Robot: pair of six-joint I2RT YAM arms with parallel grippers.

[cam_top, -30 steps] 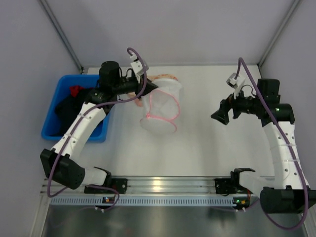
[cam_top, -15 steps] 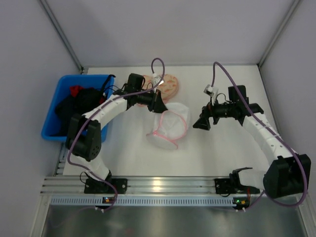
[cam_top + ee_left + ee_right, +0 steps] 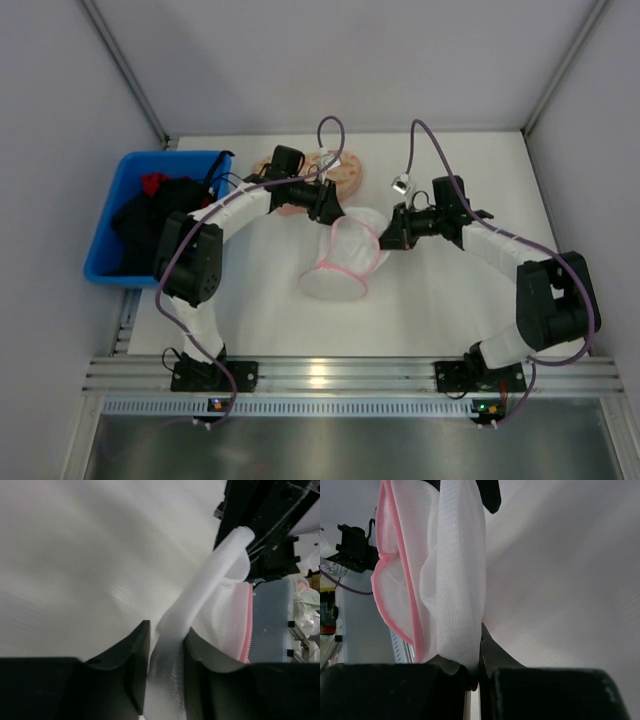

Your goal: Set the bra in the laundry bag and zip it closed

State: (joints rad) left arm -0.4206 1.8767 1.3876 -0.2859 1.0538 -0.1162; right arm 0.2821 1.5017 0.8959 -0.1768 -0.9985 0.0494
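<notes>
Your right gripper [image 3: 389, 238] is nipped tight on the right side of the laundry bag [image 3: 338, 272]. Your left gripper [image 3: 328, 207] has a mesh fold between its fingers; you cannot tell whether it is pinched or slack. The bra [image 3: 135, 222] lies on the table just behind the bag. The left gripper is nearer to it, and its long axis runs roughly left to right.

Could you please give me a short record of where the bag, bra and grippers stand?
laundry bag: between the two grippers, zip mouth open
bra: peach-pink, on the table behind the bag, not in the bag
right gripper: shut on the bag's mesh
left gripper: mesh lies between its jaws; grip unclear
other: black fabric in the blue bin
</notes>
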